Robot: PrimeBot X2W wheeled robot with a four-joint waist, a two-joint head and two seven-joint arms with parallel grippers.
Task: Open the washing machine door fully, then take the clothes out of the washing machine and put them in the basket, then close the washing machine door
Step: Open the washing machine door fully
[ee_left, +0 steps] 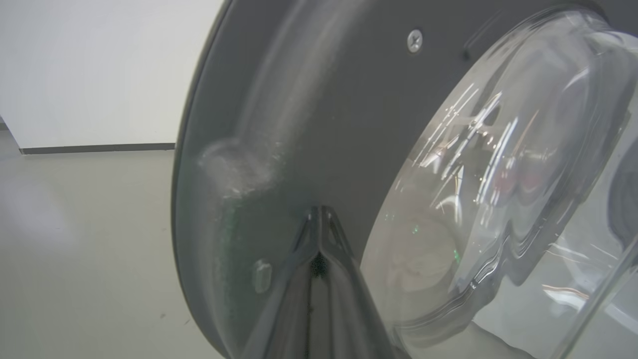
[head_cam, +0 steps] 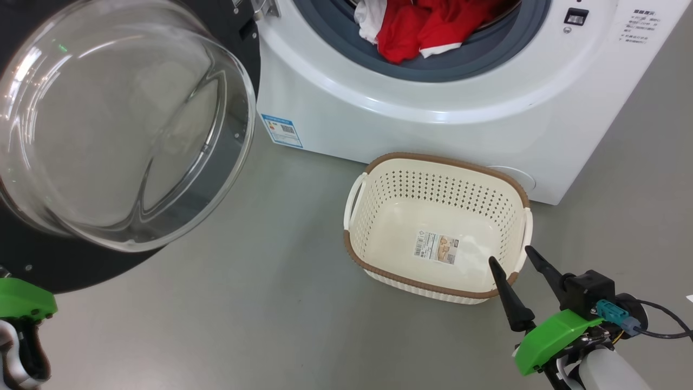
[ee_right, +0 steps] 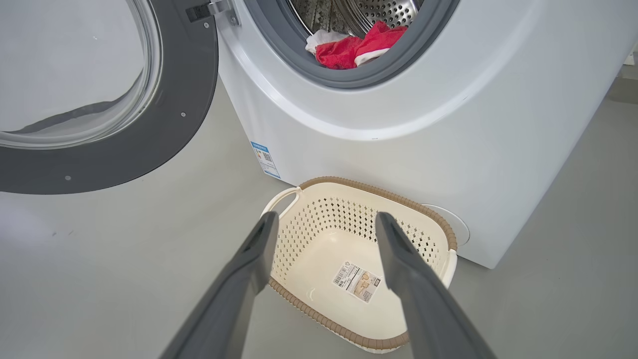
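washing machine door (head_cam: 32, 271) swung open, left of the washing machine (head_cam: 411, 124) | clothes (head_cam: 427, 24) in its drum mouth | basket (head_cam: 433, 160) just in front of it | left gripper (ee_left: 319, 214) pinched shut at its door's dark rim | right gripper (head_cam: 509, 254) spread wide, farther out in front

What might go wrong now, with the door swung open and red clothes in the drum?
The shut left claw points at the door's smooth dark rim and might slip off while pushing.
The clothes sit higher than the basket; a pulled garment may land on the floor instead.
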